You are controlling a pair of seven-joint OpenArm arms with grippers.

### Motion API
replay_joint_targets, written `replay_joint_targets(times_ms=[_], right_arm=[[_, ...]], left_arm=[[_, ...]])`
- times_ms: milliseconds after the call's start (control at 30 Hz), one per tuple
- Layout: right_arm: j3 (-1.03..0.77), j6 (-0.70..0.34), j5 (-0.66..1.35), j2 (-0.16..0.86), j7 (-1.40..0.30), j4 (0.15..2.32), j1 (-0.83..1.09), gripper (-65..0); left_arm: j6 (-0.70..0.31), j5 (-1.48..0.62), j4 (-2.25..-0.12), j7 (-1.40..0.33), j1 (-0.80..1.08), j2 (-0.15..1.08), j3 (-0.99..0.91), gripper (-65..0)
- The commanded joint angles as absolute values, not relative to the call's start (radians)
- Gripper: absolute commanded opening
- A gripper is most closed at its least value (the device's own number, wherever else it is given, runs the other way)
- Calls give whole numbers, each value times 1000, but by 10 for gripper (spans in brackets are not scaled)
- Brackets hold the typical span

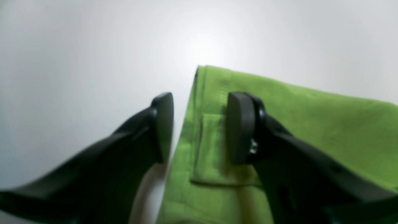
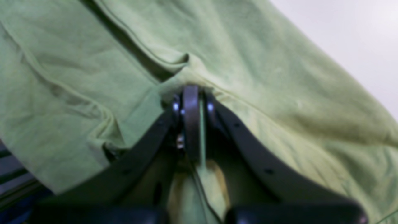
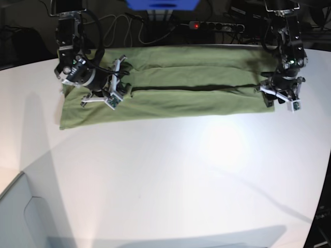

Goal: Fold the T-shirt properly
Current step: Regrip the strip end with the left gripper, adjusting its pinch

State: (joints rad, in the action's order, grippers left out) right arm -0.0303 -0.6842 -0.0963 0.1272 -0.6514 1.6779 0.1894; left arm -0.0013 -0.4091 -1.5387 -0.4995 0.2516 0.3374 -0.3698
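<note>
The olive-green T-shirt point(image 3: 170, 95) lies as a long folded strip across the far side of the white table point(image 3: 181, 170), with a dark seam line along its middle. My right gripper point(image 2: 192, 102) is shut on a pinched fold of the shirt, and cloth shows between its pads; in the base view it point(image 3: 116, 89) sits on the strip's left end. My left gripper point(image 1: 200, 127) is open and straddles the shirt's point(image 1: 311, 124) side edge near a corner, one finger point(image 1: 239, 127) over cloth, the other point(image 1: 163, 124) over bare table. In the base view it point(image 3: 280, 97) is at the strip's right end.
A power strip point(image 3: 217, 25) and cables lie behind the table, with a blue object point(image 3: 163, 4) at the top. The table's left front edge point(image 3: 13, 183) drops off to a lower surface. Dark bars point(image 2: 12, 174) show beyond the shirt in the right wrist view.
</note>
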Motion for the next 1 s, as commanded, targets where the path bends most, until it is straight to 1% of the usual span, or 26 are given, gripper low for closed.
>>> replay_joint_targets(times_ms=[0, 333, 467, 633, 667, 767, 967], right_arm=[[-33, -698, -81, 131, -631, 1695, 179, -648], [-31, -698, -81, 131, -630, 1695, 179, -648], [-31, -698, -81, 131, -630, 1695, 179, -648], [-33, -698, -81, 131, -630, 1695, 179, -648], [-33, -698, -81, 131, -630, 1695, 179, -648], [-33, -698, -81, 133, -631, 1695, 179, -648], [-33, -698, -81, 133, -630, 1693, 179, -648]], left_arm=[[-2, -414, -1554, -479, 245, 352, -375, -380], [-2, -414, -1557, -479, 243, 331, -374, -381], [-2, -414, -1557, -479, 243, 329, -326, -382], [-2, -414, -1557, -479, 245, 329, -312, -383], [-2, -414, -1557, -479, 245, 329, -312, -385], [-2, -414, -1558, -479, 245, 329, -315, -418], [-2, -414, -1558, -479, 252, 329, -318, -421]])
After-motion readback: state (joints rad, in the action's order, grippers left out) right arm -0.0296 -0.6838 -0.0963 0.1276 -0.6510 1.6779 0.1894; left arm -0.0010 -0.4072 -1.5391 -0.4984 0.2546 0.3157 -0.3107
